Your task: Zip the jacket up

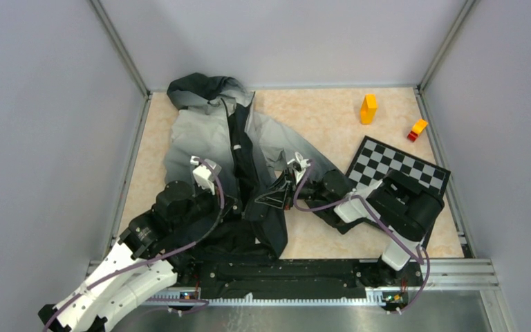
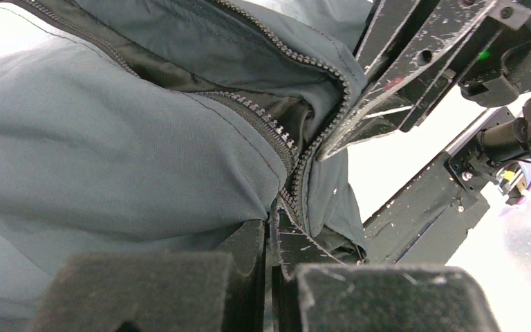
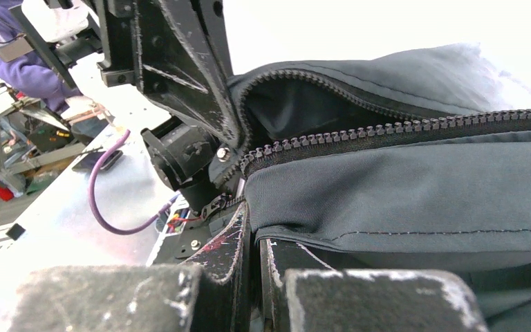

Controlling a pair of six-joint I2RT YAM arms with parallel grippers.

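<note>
Jacket [image 1: 207, 131] lies on the table [image 1: 332, 117], hood at the far end, black hem held up toward the arm bases. Its front zipper [image 1: 238, 149] is undone, and its long axis runs from the hem straight away from you toward the hood. Both grippers sit at the hem end, approx. touching, one per side of the opening. Left gripper [image 2: 269, 242] is closed to a slit, pinching fabric just beside its row of teeth. Right gripper [image 3: 254, 242] is likewise nearly closed on the hem edge under the other row. Slider: can't pick it out w/ certainty. So any pull has to go away from the bases, along that axis; neither arm looks clearly nearer.
</note>
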